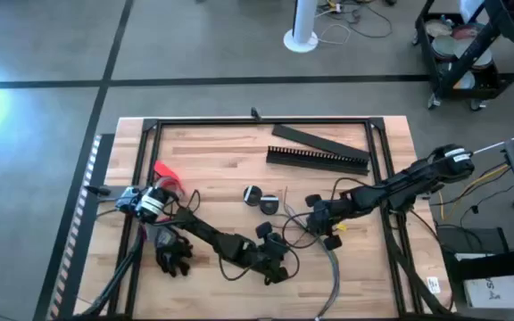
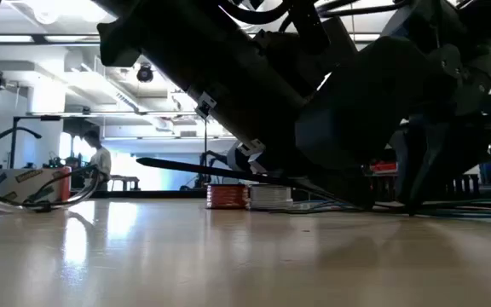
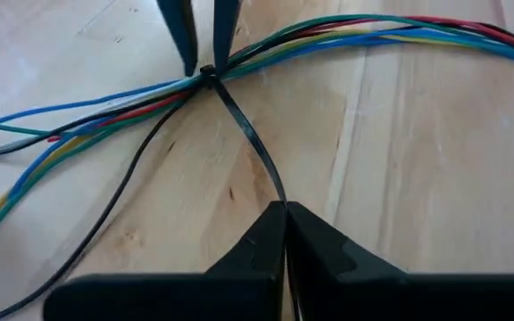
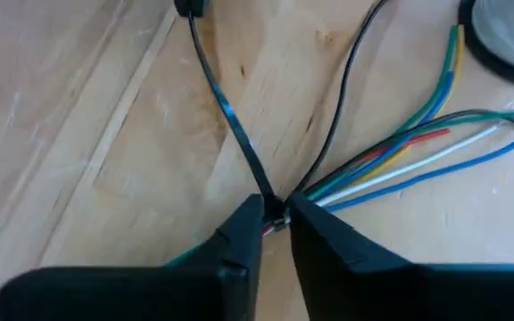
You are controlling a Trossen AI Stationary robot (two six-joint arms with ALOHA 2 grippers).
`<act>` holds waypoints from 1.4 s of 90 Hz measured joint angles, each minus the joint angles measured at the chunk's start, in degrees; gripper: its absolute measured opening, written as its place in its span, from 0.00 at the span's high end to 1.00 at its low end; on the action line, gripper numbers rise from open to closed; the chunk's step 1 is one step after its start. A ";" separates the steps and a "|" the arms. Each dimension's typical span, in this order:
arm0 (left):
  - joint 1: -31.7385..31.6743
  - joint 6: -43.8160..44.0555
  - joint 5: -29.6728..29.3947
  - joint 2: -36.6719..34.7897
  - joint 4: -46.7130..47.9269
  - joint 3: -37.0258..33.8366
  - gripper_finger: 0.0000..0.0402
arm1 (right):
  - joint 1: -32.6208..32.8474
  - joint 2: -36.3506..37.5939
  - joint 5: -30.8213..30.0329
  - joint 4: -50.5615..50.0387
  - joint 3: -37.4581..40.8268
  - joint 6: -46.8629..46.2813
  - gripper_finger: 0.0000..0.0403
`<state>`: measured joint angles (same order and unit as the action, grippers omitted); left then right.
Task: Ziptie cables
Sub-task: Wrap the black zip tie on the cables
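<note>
The cables (image 3: 391, 36) are a bundle of thin blue, green, red, yellow and black wires lying on the wooden table (image 1: 212, 152), drawn together at one point. A thin black ziptie (image 3: 248, 138) loops around them there, and its tail runs off toward my left gripper (image 3: 284, 212), which is shut on it. My right gripper (image 4: 276, 214) is shut on the ziptie's head at the loop. In the high view both grippers meet near the table's front middle, left (image 1: 281, 254) and right (image 1: 300, 227). My left gripper pinches the ziptie's free tail (image 3: 277, 194) between its two fingertips. The fingers lie low over the table, along the strip. The strip runs straight from them to the loop (image 3: 208, 73), just above the wood. My right gripper pinches the ziptie's head right at the cable bundle, one finger on each side. The fingers (image 3: 178, 36) come down slanting from the table's right. The wires fan out on the table on both sides of the hold.
A black comb-toothed duct (image 1: 318, 158) and a flat black bar (image 1: 319, 137) lie near the far edge, a little right of the middle. Two round discs (image 1: 259, 198) sit mid-table. A red object (image 1: 164, 172) and a dark bundle (image 1: 173, 259) are at the left. A grey cable (image 1: 333, 278) trails toward the front edge.
</note>
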<state>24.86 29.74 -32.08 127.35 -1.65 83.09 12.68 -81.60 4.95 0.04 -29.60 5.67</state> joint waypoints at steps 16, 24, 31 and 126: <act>0.00 -0.11 0.09 0.00 0.01 0.00 1.00 | -0.34 -2.23 -0.02 1.27 0.01 -0.83 0.88; 0.09 -0.48 0.14 0.00 0.15 0.17 1.00 | -0.34 -3.52 -0.11 1.68 -0.14 -0.74 0.95; 0.32 -1.17 0.16 -0.41 0.36 0.31 1.00 | -0.34 -3.84 -0.07 1.60 -0.18 -0.51 0.98; -1.27 -7.48 0.53 -6.51 -20.65 -6.52 0.75 | -1.96 -3.76 -0.63 1.47 0.14 3.24 0.99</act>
<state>23.60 22.26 -31.55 120.84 -22.30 76.57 10.72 -85.36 4.32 1.51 -29.46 8.91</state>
